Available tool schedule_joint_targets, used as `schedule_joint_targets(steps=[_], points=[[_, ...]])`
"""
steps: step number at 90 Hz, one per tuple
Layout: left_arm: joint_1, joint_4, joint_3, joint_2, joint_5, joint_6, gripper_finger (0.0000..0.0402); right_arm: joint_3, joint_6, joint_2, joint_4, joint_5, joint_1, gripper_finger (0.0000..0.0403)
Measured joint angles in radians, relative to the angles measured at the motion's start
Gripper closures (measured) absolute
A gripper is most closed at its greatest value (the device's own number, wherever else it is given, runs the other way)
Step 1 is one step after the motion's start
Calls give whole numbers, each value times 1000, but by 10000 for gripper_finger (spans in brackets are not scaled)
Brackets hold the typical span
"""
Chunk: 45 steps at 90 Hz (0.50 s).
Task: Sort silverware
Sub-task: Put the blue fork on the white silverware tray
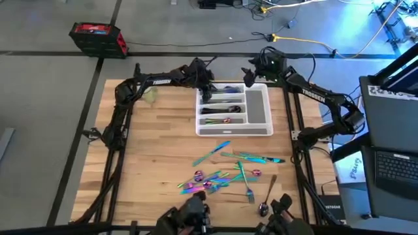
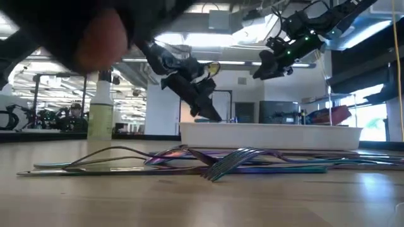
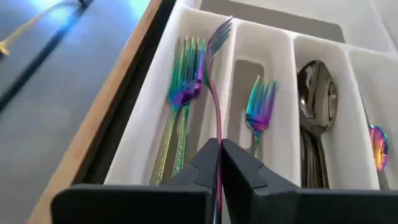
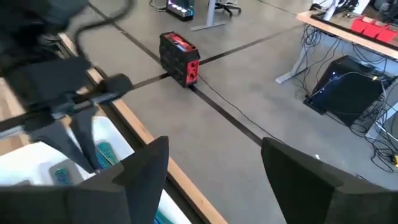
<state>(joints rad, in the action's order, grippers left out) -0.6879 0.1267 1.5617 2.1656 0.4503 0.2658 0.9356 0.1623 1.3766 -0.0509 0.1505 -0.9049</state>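
Pale butcher-block table (image 1: 157, 150) carries a loose heap of slim rainbow-sheened silverware (image 1: 225, 176) at its near side, with one darker spoon (image 1: 268, 194) beside it. Farther back sits a white plastic tray (image 1: 258, 108) with glossy forks and spoons in its slots. Over the tray, the left gripper (image 3: 219, 163) pinches a thin fork (image 3: 216, 74) by the handle. The right gripper (image 4: 214, 165) hangs spread wide beyond the tray's far corner, above grey floor.

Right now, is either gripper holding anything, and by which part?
The left gripper pinches a fork by its handle, tines pointing away over the tray. The right gripper is open and holds nothing.
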Motion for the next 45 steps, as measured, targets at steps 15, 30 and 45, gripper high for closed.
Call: schedule_joint_targets(steps=[15,30,45], points=[[-2,-4,43,54,-7,-19,401,0,0,0,1,0,1,162],[-6,47,98,96,-25,-34,401,0,-4,0,4,0,1,162],[-8,73,114,109,-46,-18,401,0,-6,0,10,0,1,162]])
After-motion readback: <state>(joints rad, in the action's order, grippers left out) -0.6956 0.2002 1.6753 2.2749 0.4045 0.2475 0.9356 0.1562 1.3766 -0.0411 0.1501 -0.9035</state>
